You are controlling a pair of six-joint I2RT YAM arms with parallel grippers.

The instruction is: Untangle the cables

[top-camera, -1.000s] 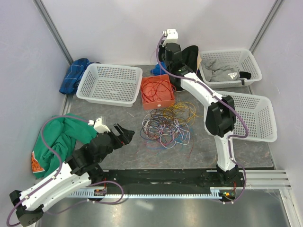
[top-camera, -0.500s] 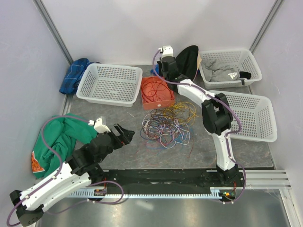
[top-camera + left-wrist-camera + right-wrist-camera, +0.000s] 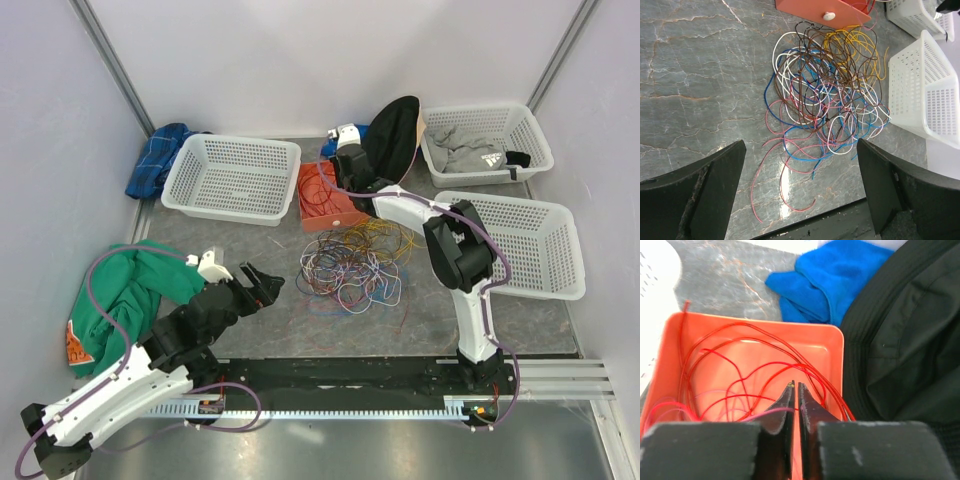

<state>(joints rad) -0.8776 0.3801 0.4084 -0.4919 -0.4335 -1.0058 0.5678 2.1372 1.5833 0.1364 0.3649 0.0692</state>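
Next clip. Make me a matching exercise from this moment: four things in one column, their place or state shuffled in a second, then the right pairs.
1. left gripper
2. right gripper
3. green cloth
4. grey garment

A. inside the back right basket
B. shut, above the orange tray
C. open, facing the tangled cables
D. on the left side of the table

Pairs: 1-C, 2-B, 3-D, 4-A
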